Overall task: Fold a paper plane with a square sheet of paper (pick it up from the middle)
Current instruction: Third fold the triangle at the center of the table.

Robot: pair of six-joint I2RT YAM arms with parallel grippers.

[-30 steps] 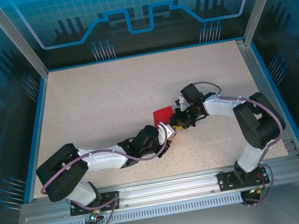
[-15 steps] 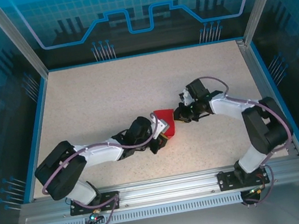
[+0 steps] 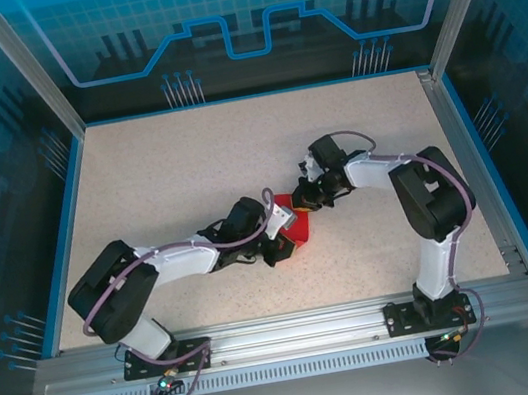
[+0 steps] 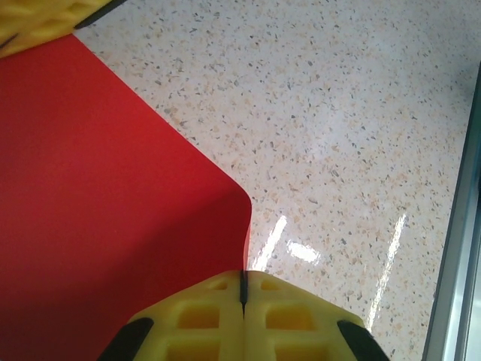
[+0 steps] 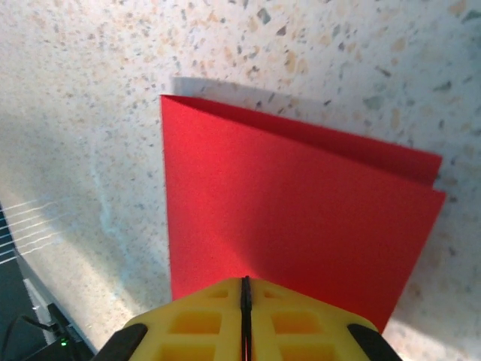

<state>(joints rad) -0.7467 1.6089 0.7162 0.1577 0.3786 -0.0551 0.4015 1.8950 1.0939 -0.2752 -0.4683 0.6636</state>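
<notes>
meeting near the middle of the table (image 3: 169, 173), the two arms are seen from above with the paper (image 3: 295, 221) between them. the left claw (image 3: 287, 238) is placed at the paper's near-left side and the right claw (image 3: 307, 198) at its far-right side, the two claws just beside each other.

in the left wrist view the yellow pads (image 4: 293, 320) of the left claw are pressed together, and a thin red edge is held in the seam between them. the sheet is spread away to the left of that view with a rounded, curling edge, and a yellow pad (image 4: 34, 19) of the other claw is seen at the top left corner, touching the red. a metal rail (image 4: 458, 226) is seen at the right.

in the right wrist view the right claw (image 5: 244, 299) is also closed tight, over the paper (image 5: 293, 203). two layers are shown at the far right edge, so the sheet is folded over. a soft shadow is cast on the speckled surface behind it. whether the paper is lifted off or resting cannot be told.
</notes>
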